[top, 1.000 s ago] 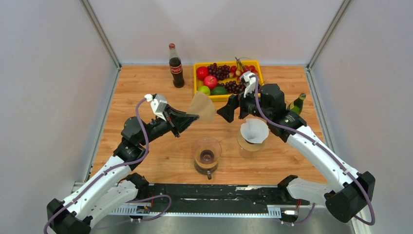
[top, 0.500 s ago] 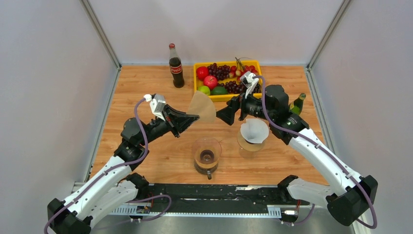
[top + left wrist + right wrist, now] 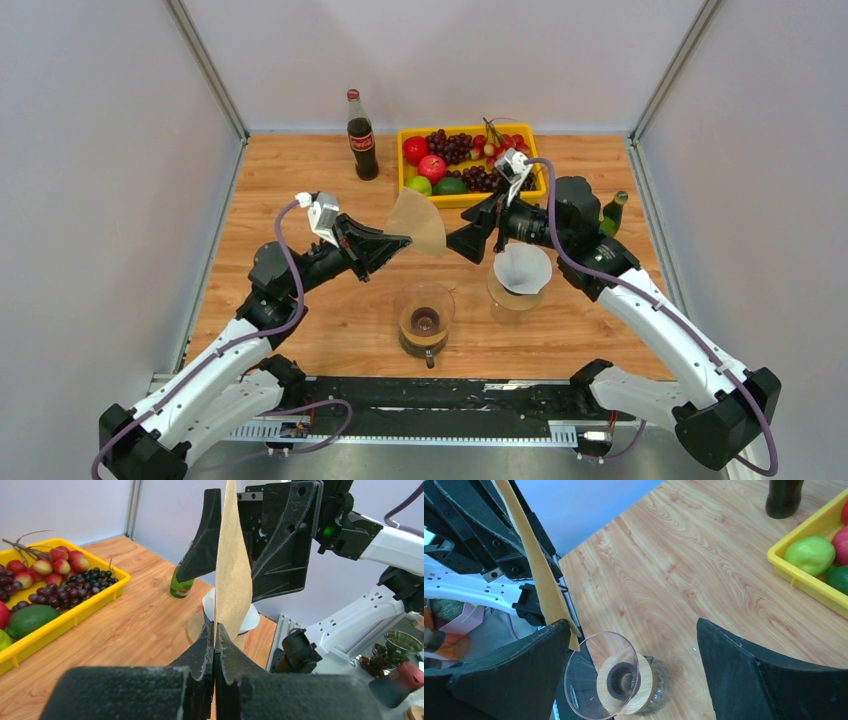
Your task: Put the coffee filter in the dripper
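left gripper [image 3: 400, 240] clamped on narrow end of coffee filter [image 3: 418, 221], held in air | filter fans toward 2 o'clock | right gripper [image 3: 462, 238] jaws wide apart, holds nothing, filter's free edge just at its 9 o'clock | dripper [image 3: 424, 312] at 6 o'clock from filter, left arm nearer

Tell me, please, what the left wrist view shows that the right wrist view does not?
Only the left wrist view shows the green bottle, the white filter and the grapes. Only the right wrist view shows the glass dripper and the base of the dark bottle. Both show the brown filter pinched in the shut left gripper, the open right gripper close to it, the yellow tray and the table.
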`<state>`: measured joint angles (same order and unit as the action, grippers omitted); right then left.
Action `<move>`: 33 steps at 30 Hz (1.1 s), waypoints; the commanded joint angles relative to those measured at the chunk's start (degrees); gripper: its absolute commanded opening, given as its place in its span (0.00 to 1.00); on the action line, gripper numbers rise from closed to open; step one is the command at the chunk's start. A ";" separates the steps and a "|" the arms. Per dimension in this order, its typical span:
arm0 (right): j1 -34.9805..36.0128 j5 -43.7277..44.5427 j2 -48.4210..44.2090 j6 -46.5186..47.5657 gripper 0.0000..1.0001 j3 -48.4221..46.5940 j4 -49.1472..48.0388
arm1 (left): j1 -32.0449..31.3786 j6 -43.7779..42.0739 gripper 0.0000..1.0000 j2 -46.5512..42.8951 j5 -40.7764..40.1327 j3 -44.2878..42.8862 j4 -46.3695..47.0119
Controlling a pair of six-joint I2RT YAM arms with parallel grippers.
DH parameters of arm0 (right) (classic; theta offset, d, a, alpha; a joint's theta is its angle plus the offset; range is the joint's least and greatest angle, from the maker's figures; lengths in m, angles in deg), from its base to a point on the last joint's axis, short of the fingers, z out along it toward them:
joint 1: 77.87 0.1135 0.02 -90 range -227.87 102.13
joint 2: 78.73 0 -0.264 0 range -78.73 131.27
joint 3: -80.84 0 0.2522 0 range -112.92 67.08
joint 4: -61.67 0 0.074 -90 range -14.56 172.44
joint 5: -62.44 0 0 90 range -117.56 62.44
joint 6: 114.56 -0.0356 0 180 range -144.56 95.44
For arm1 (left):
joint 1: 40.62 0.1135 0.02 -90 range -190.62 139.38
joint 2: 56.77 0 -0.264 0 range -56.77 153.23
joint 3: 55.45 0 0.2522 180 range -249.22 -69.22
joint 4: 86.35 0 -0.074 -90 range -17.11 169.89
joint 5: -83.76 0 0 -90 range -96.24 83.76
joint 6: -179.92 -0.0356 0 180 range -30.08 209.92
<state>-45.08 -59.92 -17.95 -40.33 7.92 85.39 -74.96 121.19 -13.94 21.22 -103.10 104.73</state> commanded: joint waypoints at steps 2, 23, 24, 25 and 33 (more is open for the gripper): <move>-0.06 -5.44 0.80 1.16 1.00 -0.54 -3.13 | 0.33 1.41 0.00 1.43 4.68 0.08 5.20; 0.81 -17.49 1.42 -0.33 0.64 0.32 -11.49 | 0.30 2.67 0.00 5.92 15.35 -1.39 11.30; 0.90 -17.87 1.46 -0.27 0.60 0.31 -11.62 | 0.32 2.71 0.00 5.93 15.39 -1.41 11.48; 1.07 -18.28 1.45 -0.16 0.55 0.35 -11.69 | 0.29 2.72 0.00 6.01 15.22 -1.44 11.56; 2.73 -21.00 1.32 0.61 0.50 0.45 -12.67 | 0.31 4.73 0.00 7.36 16.07 -1.49 15.43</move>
<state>-43.33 -78.21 -16.14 -40.55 8.20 76.43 -74.96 124.29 -7.30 35.38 -103.10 114.66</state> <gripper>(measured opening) 0.505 0.007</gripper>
